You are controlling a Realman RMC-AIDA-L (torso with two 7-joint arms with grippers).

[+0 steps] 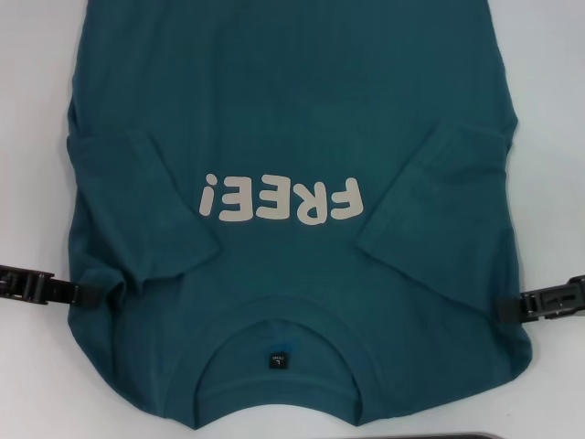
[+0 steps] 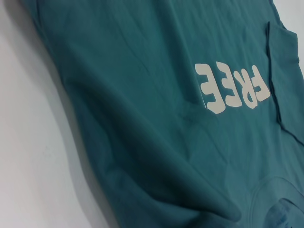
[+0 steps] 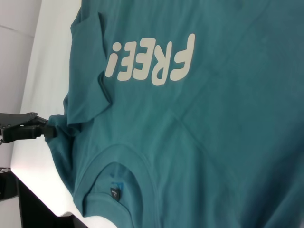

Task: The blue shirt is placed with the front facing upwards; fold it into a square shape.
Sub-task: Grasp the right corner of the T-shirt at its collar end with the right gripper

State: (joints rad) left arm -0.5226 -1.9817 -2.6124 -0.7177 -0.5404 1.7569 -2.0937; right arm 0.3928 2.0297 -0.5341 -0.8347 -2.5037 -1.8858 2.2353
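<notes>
1. The blue shirt lies flat, front up, on the white table, filling the middle of the head view. Its collar sits toward 6 o'clock, and both sleeves are folded inward over the chest.
2. The white "FREE!" lettering reads upside down at centre.
3. The left gripper, at 8 o'clock, pinches the shirt's shoulder edge.
4. The right gripper, at 4 o'clock, meets the opposite shoulder edge; whether its fingers clamp cannot be told.
</notes>
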